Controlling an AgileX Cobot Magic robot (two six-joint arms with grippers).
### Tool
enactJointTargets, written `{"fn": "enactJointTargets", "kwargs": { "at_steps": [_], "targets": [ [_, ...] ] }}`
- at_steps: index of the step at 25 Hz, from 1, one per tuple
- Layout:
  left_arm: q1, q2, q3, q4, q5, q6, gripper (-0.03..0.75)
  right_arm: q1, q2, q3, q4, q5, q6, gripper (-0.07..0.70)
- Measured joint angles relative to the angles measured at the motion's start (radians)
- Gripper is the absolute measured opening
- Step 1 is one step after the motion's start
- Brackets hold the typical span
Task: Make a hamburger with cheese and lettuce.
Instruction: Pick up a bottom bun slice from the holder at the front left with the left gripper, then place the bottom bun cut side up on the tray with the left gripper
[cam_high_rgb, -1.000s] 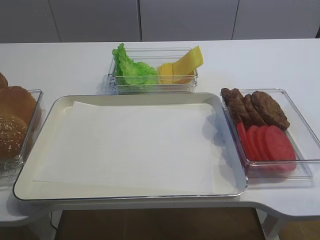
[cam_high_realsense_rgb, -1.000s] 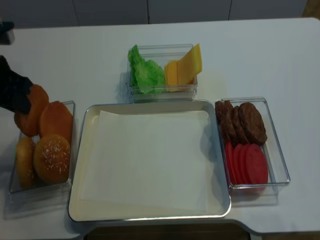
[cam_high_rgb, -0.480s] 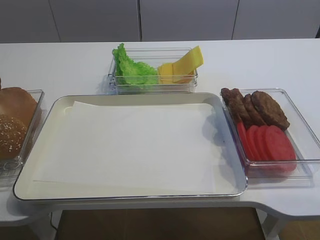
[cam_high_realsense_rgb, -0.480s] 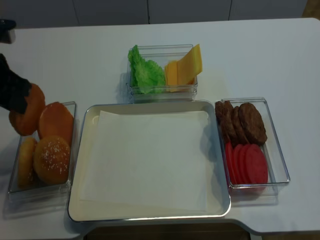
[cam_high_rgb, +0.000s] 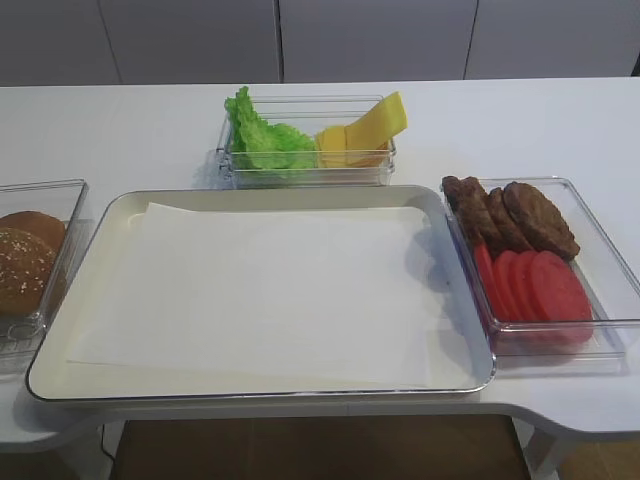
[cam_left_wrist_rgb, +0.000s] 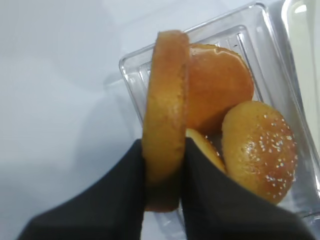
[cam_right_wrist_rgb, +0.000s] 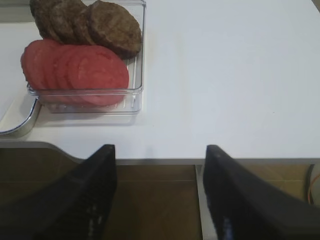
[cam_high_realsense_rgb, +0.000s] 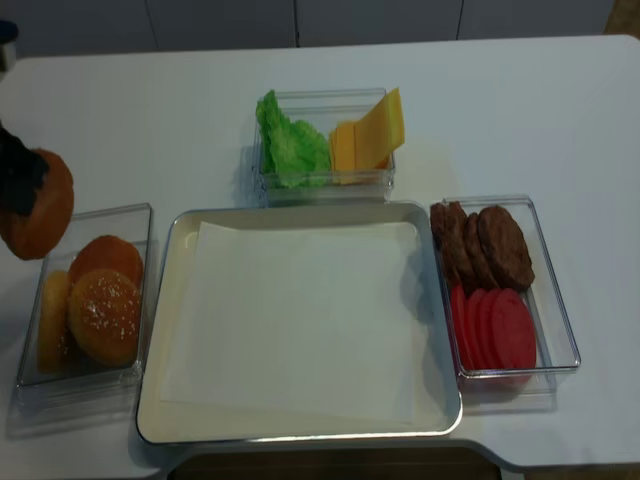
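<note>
My left gripper (cam_left_wrist_rgb: 165, 167) is shut on a golden-brown bun half (cam_left_wrist_rgb: 165, 110), held edge-on above the far left end of the clear bun container (cam_left_wrist_rgb: 131, 75). In the realsense view the bun half (cam_high_realsense_rgb: 42, 208) hangs at the far left under the gripper (cam_high_realsense_rgb: 15, 180), clear of the container. The green lettuce (cam_high_realsense_rgb: 292, 145) and yellow cheese slices (cam_high_realsense_rgb: 370, 130) share a clear box at the back; they also show in the high view, lettuce (cam_high_rgb: 262, 140) and cheese (cam_high_rgb: 362, 128). My right gripper (cam_right_wrist_rgb: 160, 150) is open and empty over the table's front edge.
A paper-lined metal tray (cam_high_realsense_rgb: 160, 330) fills the middle. A sesame bun (cam_high_realsense_rgb: 103, 318) and other buns stay in the left container (cam_high_realsense_rgb: 90, 212). Meat patties (cam_high_realsense_rgb: 490, 245) and tomato slices (cam_high_realsense_rgb: 495, 328) lie in the right container, just beyond my right gripper.
My left gripper has lifted the bun half up out of the bun container and a little to the left. The right gripper view has no earlier frame.
</note>
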Motion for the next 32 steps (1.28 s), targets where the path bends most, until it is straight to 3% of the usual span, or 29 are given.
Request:
{"fn": "enactJointTargets", "kwargs": {
  "at_steps": [13, 27, 32],
  "targets": [
    [-0.186, -0.059, 0.000, 0.049, 0.006, -0.006, 0.139, 0.000, 0.000, 0.000, 0.000, 0.000, 0.000, 0.440],
    [-0.495, -0.060, 0.000, 0.124, 0.007, 0.081, 0.138, 0.000, 0.000, 0.000, 0.000, 0.000, -0.015, 0.440],
    [-0.610, -0.047, 0.000, 0.124, -0.075, 0.107, 0.138, 0.000, 0.000, 0.000, 0.000, 0.000, -0.015, 0.440]
  ]
}}
